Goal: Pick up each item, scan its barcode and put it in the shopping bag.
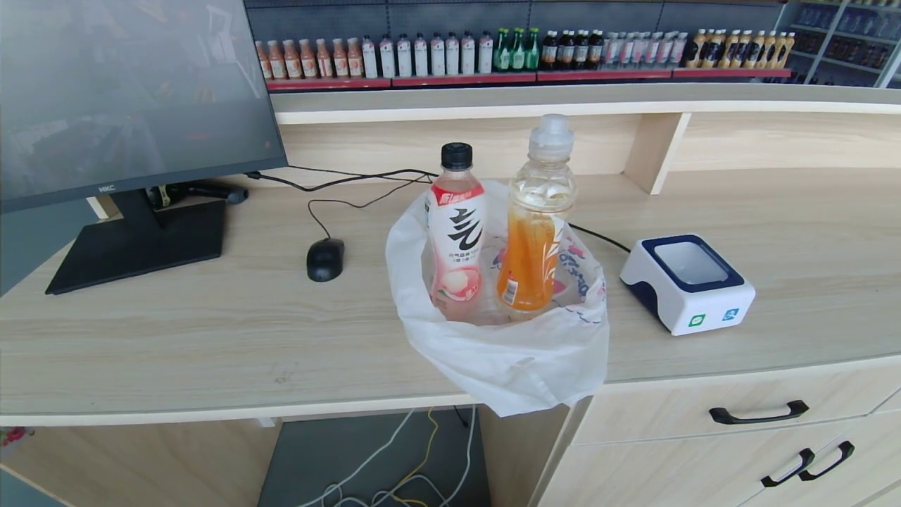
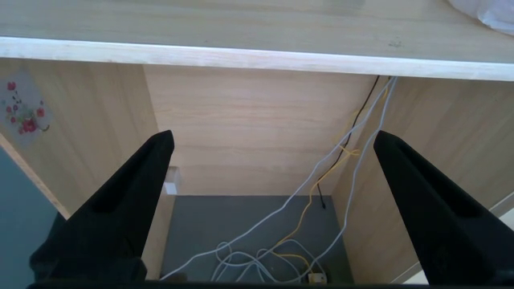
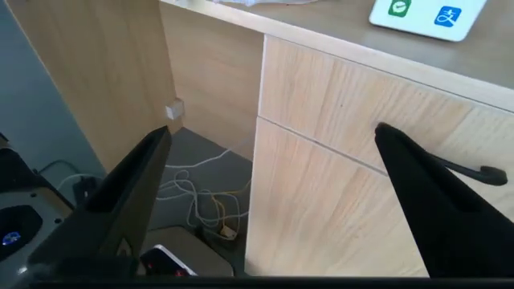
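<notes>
A white shopping bag [image 1: 507,352] stands open on the wooden counter [image 1: 176,338], its front hanging over the edge. Inside it stand two bottles upright: a pink drink with a black cap [image 1: 456,232] on the left and an orange drink with a clear cap [image 1: 536,218] on the right. A white and navy barcode scanner [image 1: 686,283] sits to the bag's right; its front [image 3: 426,16] is also in the right wrist view. My left gripper [image 2: 269,217] hangs open below the counter edge, facing the recess with cables. My right gripper [image 3: 273,209] is open, low in front of the drawer fronts [image 3: 353,160].
A monitor [image 1: 127,98] on a black stand occupies the counter's left, with a black mouse [image 1: 325,259] and cables beside it. A raised wooden ledge [image 1: 563,105] runs behind. Drawers with black handles [image 1: 758,414] sit under the counter at right. Loose cables [image 2: 321,193] hang in the recess.
</notes>
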Available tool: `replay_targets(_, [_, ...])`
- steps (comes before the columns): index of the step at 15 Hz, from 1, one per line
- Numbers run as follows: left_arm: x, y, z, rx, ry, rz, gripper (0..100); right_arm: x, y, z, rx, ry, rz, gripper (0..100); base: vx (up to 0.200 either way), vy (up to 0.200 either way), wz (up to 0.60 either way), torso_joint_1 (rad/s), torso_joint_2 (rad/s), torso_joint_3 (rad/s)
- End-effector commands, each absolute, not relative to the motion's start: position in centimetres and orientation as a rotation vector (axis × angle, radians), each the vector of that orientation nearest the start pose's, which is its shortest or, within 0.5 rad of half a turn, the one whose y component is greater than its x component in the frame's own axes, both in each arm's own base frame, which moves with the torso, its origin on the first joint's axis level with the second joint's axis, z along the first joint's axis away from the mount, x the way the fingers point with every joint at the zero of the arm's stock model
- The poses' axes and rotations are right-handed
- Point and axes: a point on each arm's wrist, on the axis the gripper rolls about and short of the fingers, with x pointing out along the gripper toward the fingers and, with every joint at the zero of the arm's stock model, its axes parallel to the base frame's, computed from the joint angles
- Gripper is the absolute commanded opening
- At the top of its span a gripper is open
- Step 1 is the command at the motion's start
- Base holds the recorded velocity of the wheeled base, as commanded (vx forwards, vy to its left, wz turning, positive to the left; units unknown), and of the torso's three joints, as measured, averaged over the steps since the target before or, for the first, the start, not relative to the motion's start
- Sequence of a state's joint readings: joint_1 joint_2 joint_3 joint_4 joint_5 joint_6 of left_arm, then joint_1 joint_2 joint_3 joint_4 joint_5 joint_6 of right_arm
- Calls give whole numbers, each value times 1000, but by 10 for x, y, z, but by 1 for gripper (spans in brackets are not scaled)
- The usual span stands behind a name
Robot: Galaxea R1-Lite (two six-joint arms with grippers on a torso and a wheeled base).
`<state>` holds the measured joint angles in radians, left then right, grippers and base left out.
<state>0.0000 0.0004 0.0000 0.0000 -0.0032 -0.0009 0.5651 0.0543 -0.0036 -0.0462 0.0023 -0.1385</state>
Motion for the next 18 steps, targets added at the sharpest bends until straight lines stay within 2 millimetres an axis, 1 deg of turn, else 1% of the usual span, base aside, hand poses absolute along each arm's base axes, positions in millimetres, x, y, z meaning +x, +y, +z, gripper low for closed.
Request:
replay_targets(1, [-23, 0, 75, -2, 0, -3, 100, -18, -9, 82, -137, 8, 460, 100, 0, 0, 0, 0, 0, 0])
replay_targets(2, [-23, 0, 75, -2, 0, -3, 100, -17, -7, 82, -142, 39, 401, 100, 0, 0, 0, 0, 0, 0])
replay_targets(3, [-23, 0, 75, -2, 0, -3, 100, -14, -4, 83, -147, 99, 260, 100, 0, 0, 0, 0, 0, 0])
replay_targets(4, [-23, 0, 75, -2, 0, -3, 100, -13, -3, 83, -144, 116, 191, 100, 0, 0, 0, 0, 0, 0])
replay_targets(5, [-23, 0, 75, 0, 0, -3, 100, -12, -1, 83, -138, 130, 84, 100, 0, 0, 0, 0, 0, 0])
replay_targets(6, [-23, 0, 75, 0, 0, -3, 100, -14, -1, 83, -135, 115, 55, 100, 0, 0, 0, 0, 0, 0])
replay_targets(7, [-23, 0, 75, -2, 0, -3, 100, -18, -1, 82, -132, 66, 49, 100, 0, 0, 0, 0, 0, 0])
replay_targets(8, [-23, 0, 75, -2, 0, -3, 100, -19, -1, 82, -128, 53, 37, 100, 0, 0, 0, 0, 0, 0])
replay_targets(10, [-23, 0, 75, 0, 0, -3, 100, -19, 1, 82, -128, 49, -45, 100, 0, 0, 0, 0, 0, 0])
replay_targets(13, [-23, 0, 75, -2, 0, -3, 100, -23, 1, 77, -121, -6, 23, 100, 0, 0, 0, 0, 0, 0])
replay_targets(15, [-23, 0, 75, -2, 0, -3, 100, -23, 1, 76, -25, 1, 26, 100, -200, 0, 0, 5, 0, 5])
replay_targets(17, [-23, 0, 75, -2, 0, -3, 100, -23, 1, 76, -12, 0, 20, 100, -200, 0, 0, 2, 2, 7])
replay_targets(18, [-23, 0, 76, -2, -2, -3, 100, -23, 1, 76, -11, 0, 20, 100, 0, 0, 0, 0, 0, 0])
